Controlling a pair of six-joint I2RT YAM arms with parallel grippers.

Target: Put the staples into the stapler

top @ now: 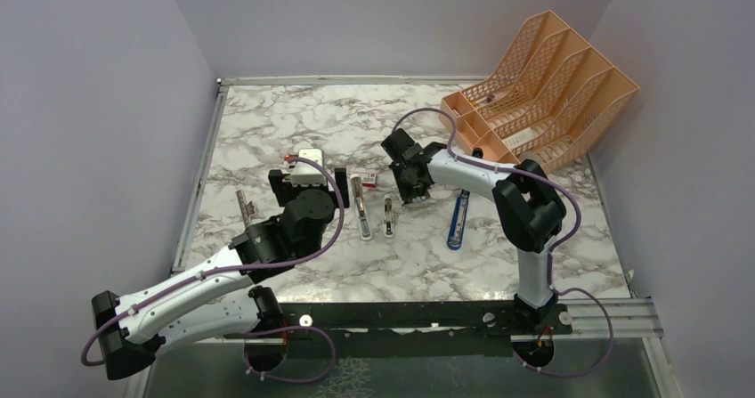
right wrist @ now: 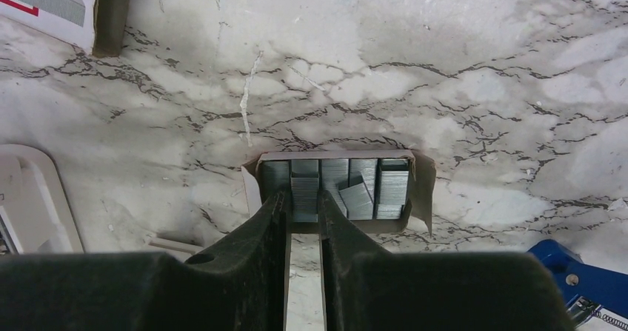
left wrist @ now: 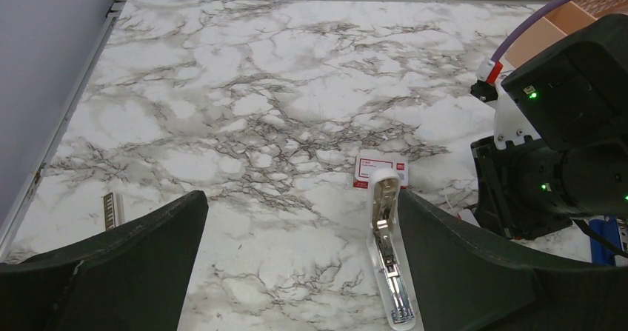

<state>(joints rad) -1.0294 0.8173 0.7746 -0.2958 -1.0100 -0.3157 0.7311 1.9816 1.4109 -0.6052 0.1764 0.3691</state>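
The right arm reaches in over the middle of the marble tabletop [top: 267, 131] with its gripper [right wrist: 304, 198] pointing down into a little open cardboard tray [right wrist: 419, 190] packed with grey blocks. Its jaws are drawn in close, and from the wrist view they look clamped on the staples [right wrist: 304, 177], one upright block on the left side of the tray, which still sits in there among the others. One block beside it lies tilted across its neighbours. The stapler [top: 363, 209] lies open and flat on the tabletop just to the left of that gripper, its silver channel facing up. A shorter white-and-silver piece [top: 389, 217] lies parallel just beside it, and I cannot tell whether the two are joined. A red-and-white box [left wrist: 381, 169] sits at the stapler's far end. The left gripper [left wrist: 301, 198] hangs above the tabletop on the stapler's left side with its jaws spread wide and nothing between them. In its wrist view the stapler lies close to the right finger. A thin ridged grey strip [left wrist: 111, 209] lies alone near the left edge. A blue-and-black tool [top: 458, 220] rests to the right of the right gripper, and an orange file rack [top: 543, 86] stands in the far right corner.
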